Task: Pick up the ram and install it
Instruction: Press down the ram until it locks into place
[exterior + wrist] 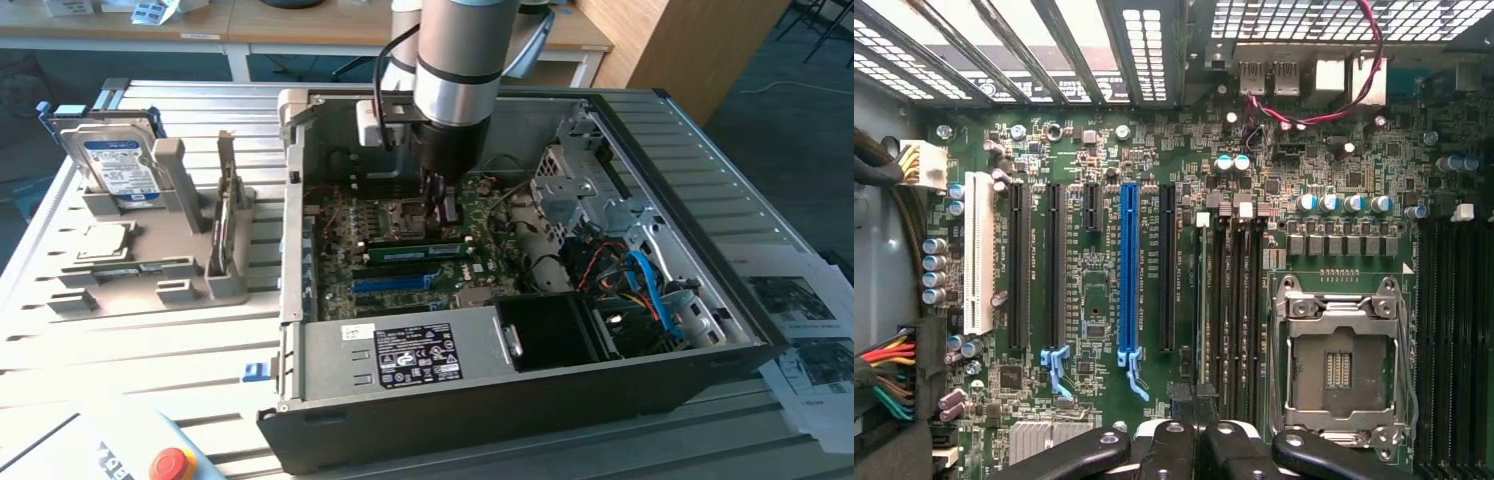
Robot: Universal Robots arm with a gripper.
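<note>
Green ram lies seated across the motherboard; we see our tool closed just above it, inside the computer case.

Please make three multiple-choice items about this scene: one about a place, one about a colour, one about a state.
1. The pincer is: A) inside the computer case; B) outside it, at the exterior view's left; C) raised high above it.
2. The long slot between the black slots is: A) red; B) blue; C) yellow.
3. The processor socket is: A) empty; B) filled; C) under a cooler.
Key: 1A, it hangs over the motherboard; 2B, plainly blue; 3A, bare contacts show.
</note>
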